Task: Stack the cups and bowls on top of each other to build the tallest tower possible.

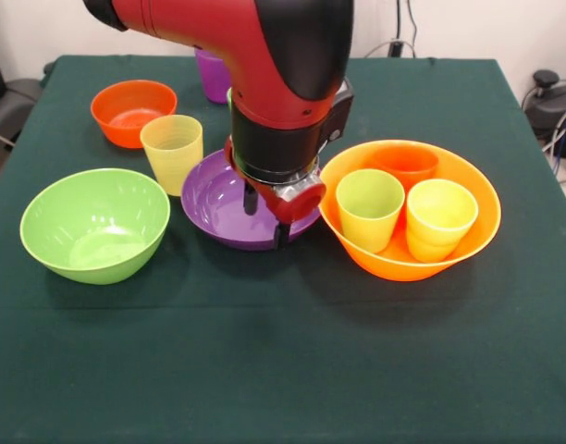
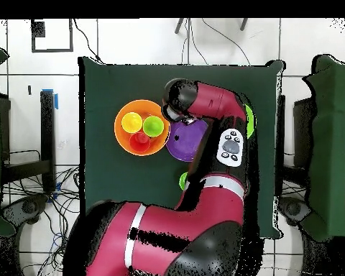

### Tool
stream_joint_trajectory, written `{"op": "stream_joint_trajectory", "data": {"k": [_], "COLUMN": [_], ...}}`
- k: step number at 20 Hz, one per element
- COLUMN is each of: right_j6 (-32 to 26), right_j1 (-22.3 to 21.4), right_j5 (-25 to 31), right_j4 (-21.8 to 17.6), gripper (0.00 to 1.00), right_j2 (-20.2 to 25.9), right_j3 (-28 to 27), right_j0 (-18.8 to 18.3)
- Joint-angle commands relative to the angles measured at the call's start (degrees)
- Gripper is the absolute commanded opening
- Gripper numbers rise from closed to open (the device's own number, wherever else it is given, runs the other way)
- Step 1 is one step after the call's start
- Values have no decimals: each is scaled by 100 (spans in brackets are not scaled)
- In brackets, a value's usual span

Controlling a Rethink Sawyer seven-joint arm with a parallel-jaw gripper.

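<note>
My gripper (image 1: pixel 266 220) is down in the wide purple bowl (image 1: pixel 209 199), open, with one finger (image 1: pixel 251 199) inside and the other over its near rim. To the right, the big yellow-orange bowl (image 1: pixel 477 185) holds a lime green cup (image 1: pixel 369 208), a yellow-orange cup (image 1: pixel 438 217) and an orange cup (image 1: pixel 405 165). A pale yellow cup (image 1: pixel 172 153) stands upright against the purple bowl's left rim. A deep lime green bowl (image 1: pixel 93 222) sits at the left, with a small orange bowl (image 1: pixel 133 111) behind it. A purple cup (image 1: pixel 212 74) stands at the back, partly behind the arm. In the overhead view the arm covers the gripper, and the purple bowl (image 2: pixel 184 144) lies beside the yellow-orange bowl (image 2: pixel 120 136).
The dark green tablecloth (image 1: pixel 283 351) covers the table. The thick red arm (image 1: pixel 264 55) hangs over the table's middle and hides what is behind it; a sliver of green (image 1: pixel 229 97) shows at its edge. Cables and chairs surround the table.
</note>
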Motion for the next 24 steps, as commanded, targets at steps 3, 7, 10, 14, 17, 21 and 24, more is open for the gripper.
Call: {"op": "stream_joint_trajectory", "data": {"k": [3,7,10,14,17,21,24], "right_j6": [-98,-195,-254,-315,-347,-377,-400], "right_j1": [31,78,98,106,99,80,49], "right_j5": [-652,-711,-747,-774,-773,-746,-726], "right_j4": [-6,-92,-129,-162,-171,-163,-159], "gripper": [100,100,100,100,100,100,100], "right_j2": [812,813,825,843,858,887,903], "right_j3": [669,587,564,560,581,628,689], "right_j0": [-132,-171,-203,-235,-253,-274,-287]}}
